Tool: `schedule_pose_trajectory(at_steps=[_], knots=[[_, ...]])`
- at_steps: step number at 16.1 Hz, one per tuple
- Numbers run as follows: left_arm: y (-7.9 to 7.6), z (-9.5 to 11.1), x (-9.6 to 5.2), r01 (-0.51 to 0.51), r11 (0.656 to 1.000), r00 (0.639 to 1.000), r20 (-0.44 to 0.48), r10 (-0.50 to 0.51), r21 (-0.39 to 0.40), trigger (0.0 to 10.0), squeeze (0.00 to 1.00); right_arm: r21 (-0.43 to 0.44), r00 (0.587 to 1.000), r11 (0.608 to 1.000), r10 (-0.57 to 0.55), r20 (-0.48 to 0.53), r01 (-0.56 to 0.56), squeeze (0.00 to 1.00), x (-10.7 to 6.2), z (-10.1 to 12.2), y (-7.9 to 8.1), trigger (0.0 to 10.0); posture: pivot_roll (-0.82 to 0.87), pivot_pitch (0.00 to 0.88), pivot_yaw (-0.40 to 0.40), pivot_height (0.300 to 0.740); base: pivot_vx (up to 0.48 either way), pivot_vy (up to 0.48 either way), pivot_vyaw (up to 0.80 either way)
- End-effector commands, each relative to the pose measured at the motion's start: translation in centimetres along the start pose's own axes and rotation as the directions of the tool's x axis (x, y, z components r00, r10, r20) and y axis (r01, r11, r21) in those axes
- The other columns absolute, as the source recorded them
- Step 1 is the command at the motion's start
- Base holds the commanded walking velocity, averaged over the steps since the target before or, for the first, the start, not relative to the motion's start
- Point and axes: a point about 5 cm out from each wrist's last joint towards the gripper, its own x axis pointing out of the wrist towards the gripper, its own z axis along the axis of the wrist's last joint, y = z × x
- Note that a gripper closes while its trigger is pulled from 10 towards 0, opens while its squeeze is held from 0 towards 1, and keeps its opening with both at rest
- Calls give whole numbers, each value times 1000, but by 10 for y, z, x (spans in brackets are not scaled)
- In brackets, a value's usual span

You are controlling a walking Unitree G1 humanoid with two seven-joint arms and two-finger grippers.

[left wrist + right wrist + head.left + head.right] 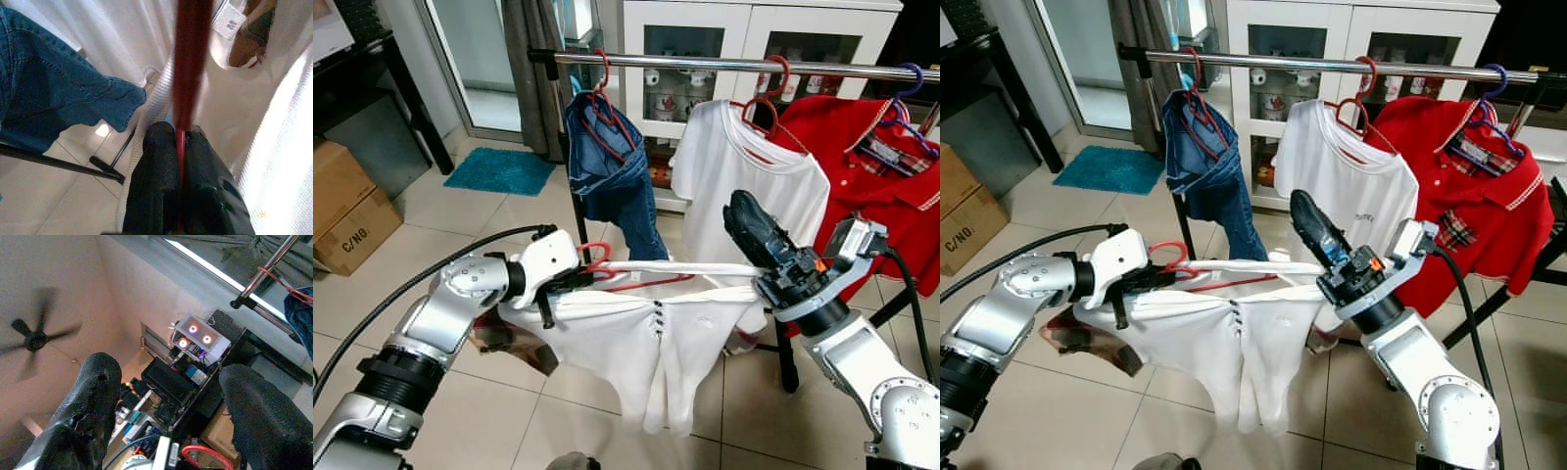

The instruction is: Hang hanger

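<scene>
Across the frame's top runs a clothes rail (724, 65). At centre-left, the left gripper (570, 279) pinches tight a red hanger (607, 264) carrying a white shirt (636, 343); the right gripper (166, 396), centre-right, gapes wide, holding nothing.

Silver jointed arms carry black cables, white wrist housings, and long black-fingered left claw (570, 282) and right claw (751, 227).

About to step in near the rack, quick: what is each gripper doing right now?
Left gripper: shut on the red hanger carrying the white shirt.
Right gripper: open, holding nothing, pointing upward.
</scene>
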Motion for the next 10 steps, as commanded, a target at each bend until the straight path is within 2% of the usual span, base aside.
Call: schedule_pose_trajectory(at_steps=[1, 7, 8, 9, 10], knots=[[7, -13, -8, -51, 999, 997, -66, 49, -16, 0, 0, -17, 998, 999, 51, 25, -50, 1000, 0, 8, 9, 10000, -78, 0, 71, 740, 0, 0, 0], [10, -14, -9, -68, 998, 995, -70, 66, -16, 0, 0, -20, 998, 998, 63, 9, -63, 1000, 0, 6, 12, 10000, -79, 0, 72, 740, 0, 0, 0], [11, -14, -9, -68, 998, 995, -68, 67, -13, 0, 0, -36, 999, 998, 53, 3, -53, 1000, 0, 6, 11, 10000, -82, 0, 75, 740, 0, 0, 0], [11, -14, -8, -67, 998, 996, -62, 66, -11, 0, 0, -106, 999, 994, 2, -35, -5, 1000, 1, 4, 7, 10000, -83, 0, 76, 740, 0, 0, 0], [11, -12, -8, -64, 998, 997, -53, 63, -13, 0, 0, -243, 990, 968, -92, -107, 64, 212, 3, -2, -1, 10000, -83, 0, 76, 740, 0, 0, 0]])
